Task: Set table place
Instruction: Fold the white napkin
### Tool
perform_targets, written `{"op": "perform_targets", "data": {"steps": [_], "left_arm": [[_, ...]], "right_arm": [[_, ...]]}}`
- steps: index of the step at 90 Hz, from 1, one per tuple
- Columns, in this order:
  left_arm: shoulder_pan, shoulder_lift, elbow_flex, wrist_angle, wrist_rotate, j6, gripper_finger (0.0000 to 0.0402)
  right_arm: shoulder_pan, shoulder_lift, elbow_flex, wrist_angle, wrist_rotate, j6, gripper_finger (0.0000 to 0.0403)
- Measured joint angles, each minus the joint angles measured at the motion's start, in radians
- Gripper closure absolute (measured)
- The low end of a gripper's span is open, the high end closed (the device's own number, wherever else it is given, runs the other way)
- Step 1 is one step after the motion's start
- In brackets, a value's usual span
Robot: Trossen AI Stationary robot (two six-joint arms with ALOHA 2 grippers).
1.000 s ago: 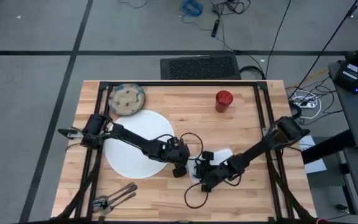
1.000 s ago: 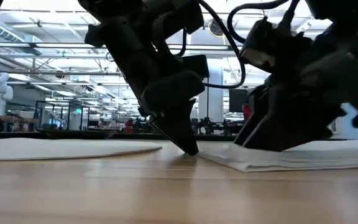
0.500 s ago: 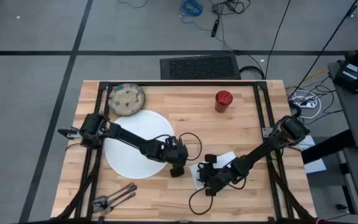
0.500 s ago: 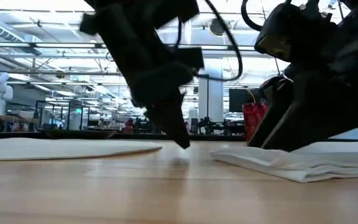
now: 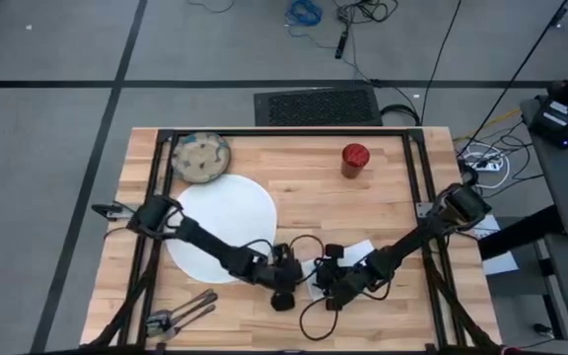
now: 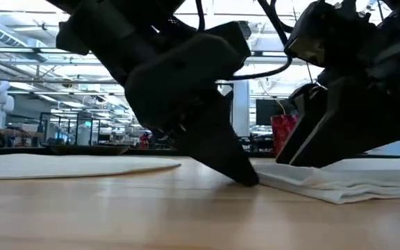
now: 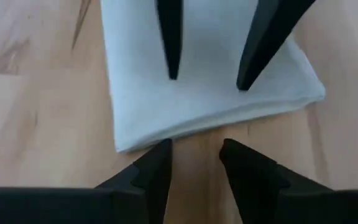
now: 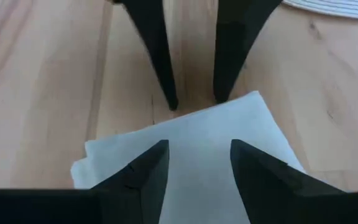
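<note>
The left hand (image 5: pixel 286 293) is down at the front middle of the table (image 5: pixel 383 207), its fingertips on the wood just at the near edge of the napkin (image 7: pixel 210 81). Its wrist view shows the two fingers (image 7: pixel 157 171) a little apart with only bare wood between them, so it holds nothing. In the low view, the left hand (image 6: pixel 245 177) tapers to a point that meets the table right at the napkin's (image 6: pixel 339 184) folded edge.

The right hand (image 5: pixel 329 286) faces it from the other side, lowered over the napkin (image 5: pixel 355 250). Its fingers (image 8: pixel 145 171) are apart and sit on or just above the cloth; whether they press it cannot be told. They grip nothing. In that wrist view, the left hand's fingertips (image 8: pixel 166 93) stand on the wood just off the napkin's (image 8: pixel 197 149) corner.

The napkin lies flat and folded, right of the white round placemat and apart from it. The speckled bowl (image 5: pixel 201 158) sits at the back left, just beside the placemat's far rim. The red cup (image 5: pixel 355 158) stands upright at the back, right of centre, well apart from the napkin. The cutlery (image 5: pixel 180 314) lies at the front left corner, near the table's edge.
</note>
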Motion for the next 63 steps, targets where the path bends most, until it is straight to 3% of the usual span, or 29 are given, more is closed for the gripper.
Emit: {"op": "perform_targets", "data": {"steps": [63], "left_arm": [[0.006,0.022,0.002,0.067,0.000,0.033,0.0269]], "right_arm": [[0.021,0.025,0.084,-0.081,-0.008,0.062,0.0243]]}}
